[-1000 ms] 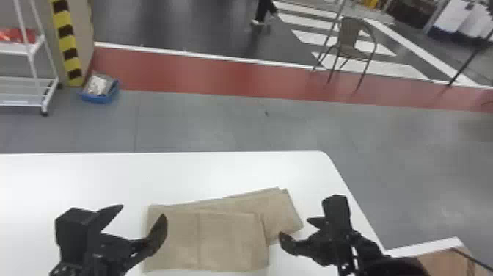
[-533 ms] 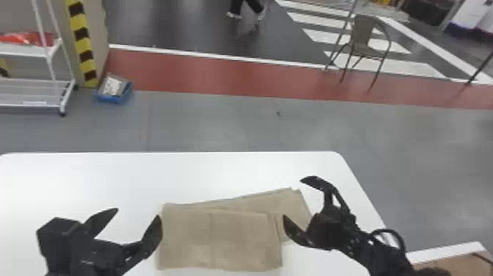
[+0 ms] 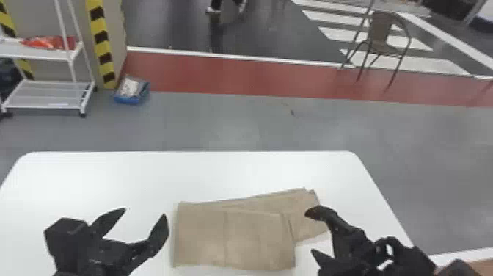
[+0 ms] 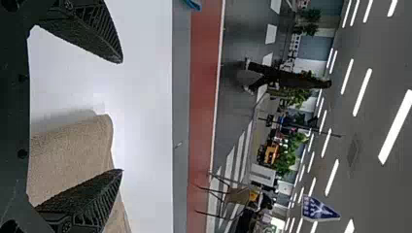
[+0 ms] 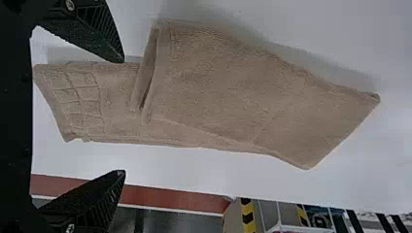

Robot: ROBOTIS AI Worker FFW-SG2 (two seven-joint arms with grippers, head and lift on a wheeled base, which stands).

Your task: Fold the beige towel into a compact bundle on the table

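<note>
Head view: beige towel folded flat to a soft rectangle, thin strip jutting askew, on smooth white table, closer to R edge than L, short of far R corner. L gripper left of towel, R gripper by its R end, both w/ jaws well apart, holding nothing. L wrist view: jaws wide, ribbed, empty; rounded fuzzy fold nr one. R wrist view: jaws wide, empty; nubby terry, grid-woven band on lower layer.

You have bright ceiling strips overhead | your head view shows a pale, glaring tabletop | you see soft shadow beside the towel
</note>
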